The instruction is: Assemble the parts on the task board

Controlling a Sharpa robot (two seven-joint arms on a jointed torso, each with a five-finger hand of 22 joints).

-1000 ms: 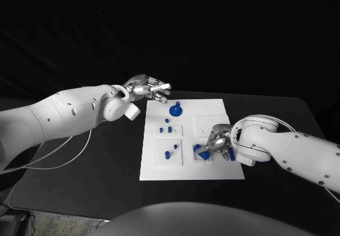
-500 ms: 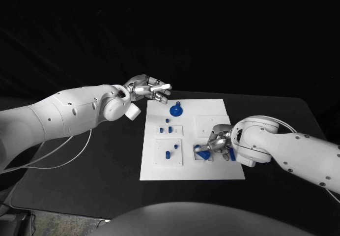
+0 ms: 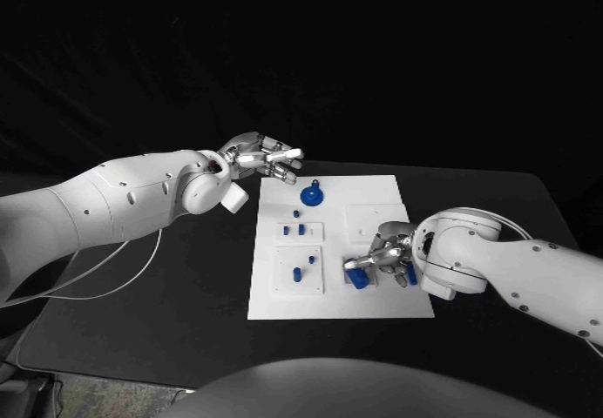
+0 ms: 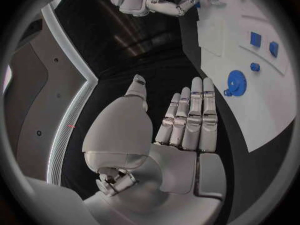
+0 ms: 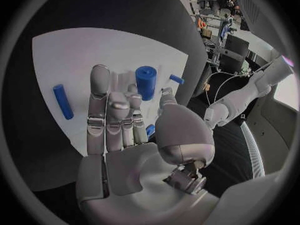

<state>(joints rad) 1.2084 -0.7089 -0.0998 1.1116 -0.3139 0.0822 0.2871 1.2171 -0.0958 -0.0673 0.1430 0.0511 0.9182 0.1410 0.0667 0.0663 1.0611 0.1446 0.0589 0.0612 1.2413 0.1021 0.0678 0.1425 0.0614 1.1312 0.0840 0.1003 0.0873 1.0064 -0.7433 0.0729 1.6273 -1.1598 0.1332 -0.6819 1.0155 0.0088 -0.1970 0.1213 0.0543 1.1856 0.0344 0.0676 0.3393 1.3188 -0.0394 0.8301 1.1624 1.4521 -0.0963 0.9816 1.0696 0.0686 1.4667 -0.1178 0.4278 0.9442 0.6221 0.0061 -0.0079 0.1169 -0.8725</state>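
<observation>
The white task board lies in the middle of the black table. My right hand is low over the board's near right part and pinches a blue cylinder between thumb and fingers. Just right of that hand a blue peg lies on the board. A blue round disc sits near the far edge, and several small blue pieces stand in the left plates. By the board's far left corner my left hand hovers with its fingers stretched out, holding nothing.
Black table surface runs on both sides of the board, which stops well short of the table's near edge. A small white tag hangs at my left wrist. A thin cable trails under the left arm.
My right hand has shifted slightly and the blue piece in its fingers has turned, now showing as a short cylinder. The left arm has not moved.
</observation>
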